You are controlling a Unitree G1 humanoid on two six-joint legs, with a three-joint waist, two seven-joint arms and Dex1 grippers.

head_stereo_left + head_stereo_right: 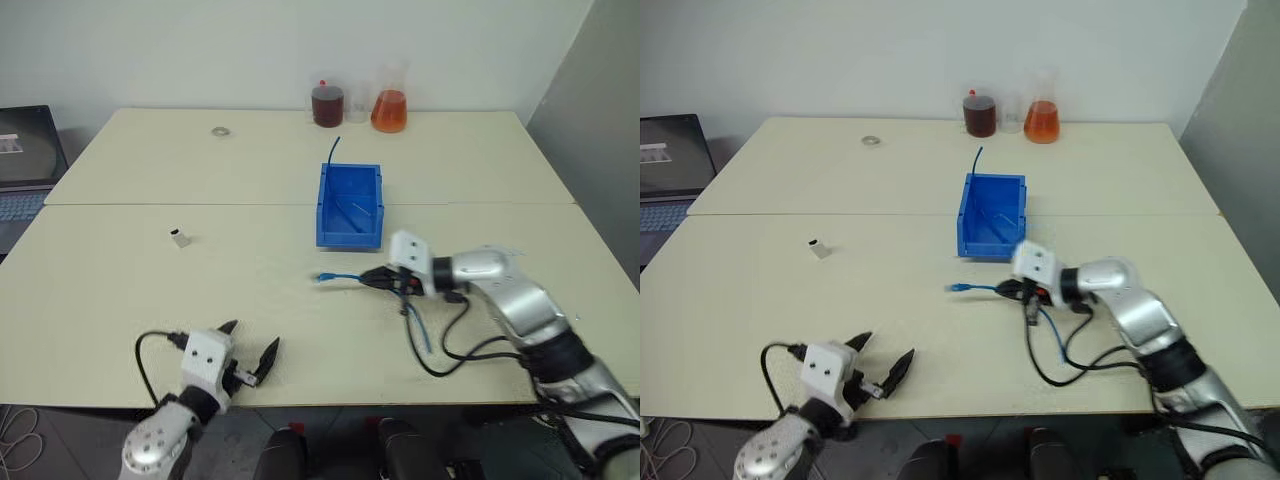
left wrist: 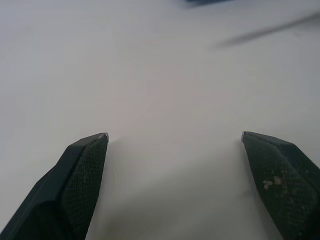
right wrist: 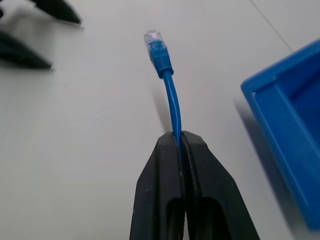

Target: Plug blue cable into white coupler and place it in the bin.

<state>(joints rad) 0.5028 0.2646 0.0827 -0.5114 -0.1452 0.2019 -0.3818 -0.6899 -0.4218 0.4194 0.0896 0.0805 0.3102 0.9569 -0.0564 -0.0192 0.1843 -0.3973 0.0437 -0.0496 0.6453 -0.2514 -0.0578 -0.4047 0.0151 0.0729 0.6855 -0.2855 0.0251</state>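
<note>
I am at the step before the plugging: the blue cable [image 3: 172,102] is already in my right gripper [image 1: 380,279], but the white coupler [image 1: 180,238] is not yet picked up. The right jaws are closed tight on the cable, a short way behind its plug [image 3: 156,47], so the plug end sticks out free toward my left, above the tabletop [image 1: 250,300]. The rest of the cable hangs down in a short, loose tail below my right wrist.

My left gripper [image 1: 250,353] is low at the near edge of the tabletop, its jaws wide open and holding nothing. The coupler lies alone on the tabletop, well apart from both grippers, further away from me and a little to the left of the left gripper. The bin [image 1: 349,205] stands in the middle, just beyond the right gripper, and a darker blue wire [image 1: 332,150] sticks up at its far side.

I judge that the next move belongs to the right arm: it must carry the cable further left and then open. The coupler must still be gripped by its body so that the socket end stays free. The piece is tiny, so the grip must be exact. After that both hands must meet and line up the plug with the socket.
</note>
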